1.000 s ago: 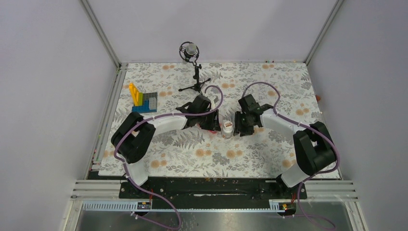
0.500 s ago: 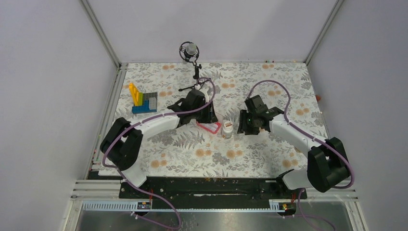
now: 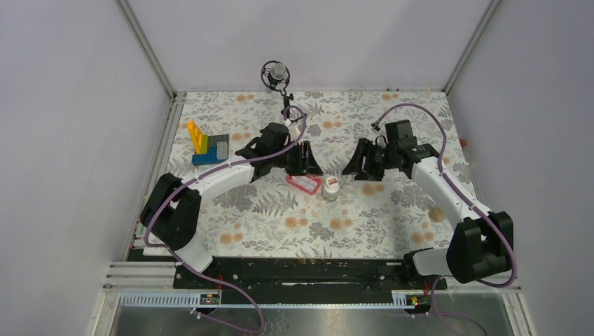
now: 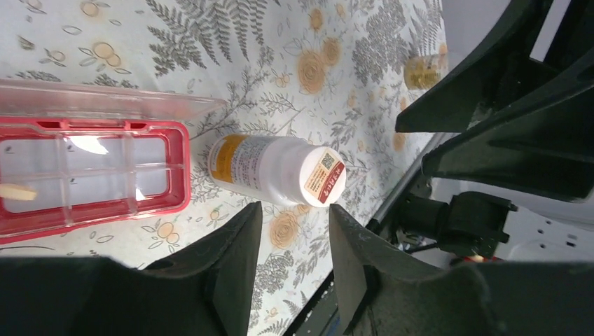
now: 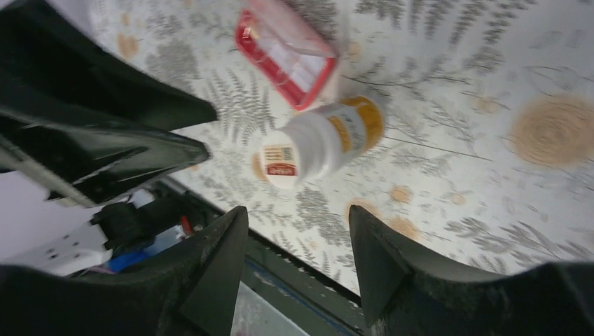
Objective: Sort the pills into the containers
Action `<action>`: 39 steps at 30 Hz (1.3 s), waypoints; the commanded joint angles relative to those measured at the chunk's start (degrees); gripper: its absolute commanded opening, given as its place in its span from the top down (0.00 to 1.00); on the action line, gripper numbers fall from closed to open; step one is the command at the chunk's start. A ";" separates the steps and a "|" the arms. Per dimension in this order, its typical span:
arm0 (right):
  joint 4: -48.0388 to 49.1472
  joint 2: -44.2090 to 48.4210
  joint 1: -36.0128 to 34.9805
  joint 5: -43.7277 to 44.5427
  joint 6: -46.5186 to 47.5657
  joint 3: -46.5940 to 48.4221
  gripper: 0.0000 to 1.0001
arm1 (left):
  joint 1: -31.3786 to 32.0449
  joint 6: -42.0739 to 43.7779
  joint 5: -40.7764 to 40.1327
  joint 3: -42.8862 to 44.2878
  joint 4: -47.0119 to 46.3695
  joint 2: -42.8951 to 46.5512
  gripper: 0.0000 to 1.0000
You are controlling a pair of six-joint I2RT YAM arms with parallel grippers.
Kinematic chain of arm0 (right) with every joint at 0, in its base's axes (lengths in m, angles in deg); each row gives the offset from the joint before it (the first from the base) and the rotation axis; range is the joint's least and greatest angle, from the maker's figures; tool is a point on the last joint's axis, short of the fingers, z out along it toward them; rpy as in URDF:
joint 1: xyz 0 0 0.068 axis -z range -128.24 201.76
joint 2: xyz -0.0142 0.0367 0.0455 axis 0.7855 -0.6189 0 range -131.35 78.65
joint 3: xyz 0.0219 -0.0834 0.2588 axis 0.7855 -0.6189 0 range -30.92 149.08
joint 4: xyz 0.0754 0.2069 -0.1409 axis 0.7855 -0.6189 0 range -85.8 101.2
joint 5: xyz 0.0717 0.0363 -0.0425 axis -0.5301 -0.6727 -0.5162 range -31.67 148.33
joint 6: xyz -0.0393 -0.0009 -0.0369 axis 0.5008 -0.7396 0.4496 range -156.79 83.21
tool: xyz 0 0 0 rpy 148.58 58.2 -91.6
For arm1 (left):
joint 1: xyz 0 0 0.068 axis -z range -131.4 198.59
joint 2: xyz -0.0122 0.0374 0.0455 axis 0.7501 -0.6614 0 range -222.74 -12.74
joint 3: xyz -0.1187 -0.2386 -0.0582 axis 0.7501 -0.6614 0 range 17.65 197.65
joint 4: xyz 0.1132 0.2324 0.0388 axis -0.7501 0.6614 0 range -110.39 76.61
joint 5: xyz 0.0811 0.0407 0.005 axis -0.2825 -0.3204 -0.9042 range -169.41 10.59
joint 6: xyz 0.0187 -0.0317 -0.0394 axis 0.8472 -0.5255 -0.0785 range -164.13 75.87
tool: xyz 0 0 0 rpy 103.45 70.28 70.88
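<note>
The pink compartment box (image 3: pixel 303 183) lies open on the flowered cloth, its clear lid (image 4: pixel 105 105) folded back. One yellowish pill (image 4: pixel 15 191) rests in a compartment of the box (image 4: pixel 178 168). The white-capped, orange-labelled bottle (image 3: pixel 331 187) stands just right of the box. My left gripper (image 3: pixel 308 162) hovers behind the box, open and empty (image 4: pixel 294 238), with the bottle (image 4: pixel 273 168) beyond its tips. My right gripper (image 3: pixel 355 166) hangs right of the bottle, open and empty (image 5: pixel 298 231), looking at the bottle (image 5: pixel 315 143) and the box (image 5: pixel 284 52). A small yellowish bottle (image 3: pixel 438 213) sits far right.
A blue, yellow and grey brick block (image 3: pixel 208 145) stands at the back left. A microphone on a small stand (image 3: pixel 279 75) is at the back centre. Metal frame rails (image 3: pixel 315 273) run along the near edge, and grey walls close the sides.
Both arms have pulled back from the bottle toward the rear, uncovering the pink box. The right arm rose, uncovering the yellowish bottle, and its jaws spread wider.
</note>
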 commanded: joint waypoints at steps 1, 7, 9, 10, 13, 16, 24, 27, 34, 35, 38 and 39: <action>9.00 -2.88 -0.07 -13.52 -3.88 -0.02 0.37 | -0.59 -3.29 9.37 1.58 -4.81 -2.08 0.59; 11.83 -5.44 -0.09 -12.23 -4.13 -1.52 0.44 | -0.55 -4.60 11.38 2.62 -5.17 -4.36 0.59; 11.92 -6.27 -0.11 -11.34 -4.06 -2.08 0.47 | -0.57 -4.98 11.56 2.86 -5.15 -5.07 0.59; 11.99 -6.63 -0.11 -10.91 -3.95 -2.41 0.48 | -0.60 -5.07 11.67 2.99 -5.20 -5.28 0.59; 12.95 -7.35 -0.24 -10.33 -3.75 -4.04 0.49 | -0.59 -5.47 11.87 3.48 -4.92 -6.15 0.59; 13.57 -7.79 -0.40 -8.85 -3.51 -5.32 0.49 | -0.63 -5.09 11.75 4.05 -3.97 -7.26 0.59; 15.55 -8.80 -2.18 -6.36 -4.18 -7.65 0.52 | -0.63 -4.88 12.05 4.74 -3.95 -8.89 0.60; 16.33 -8.66 -3.23 -5.11 -4.57 -8.76 0.53 | -0.60 -4.73 12.47 4.74 -3.88 -9.27 0.60; 17.32 -7.02 -3.49 -2.63 -5.16 -10.10 0.56 | -0.51 -3.94 13.09 4.11 -3.21 -9.98 0.66; 17.85 -6.79 -3.58 -2.62 -5.42 -10.64 0.57 | -0.53 -3.76 13.08 4.11 -3.09 -9.99 0.66; 19.43 -5.74 -3.93 -2.42 -6.80 -12.47 0.57 | -0.47 -3.55 13.12 4.24 -3.02 -10.12 0.70; 19.76 -5.18 -4.33 -1.98 -7.38 -13.06 0.57 | -0.49 -3.40 13.28 4.46 -3.03 -10.27 0.71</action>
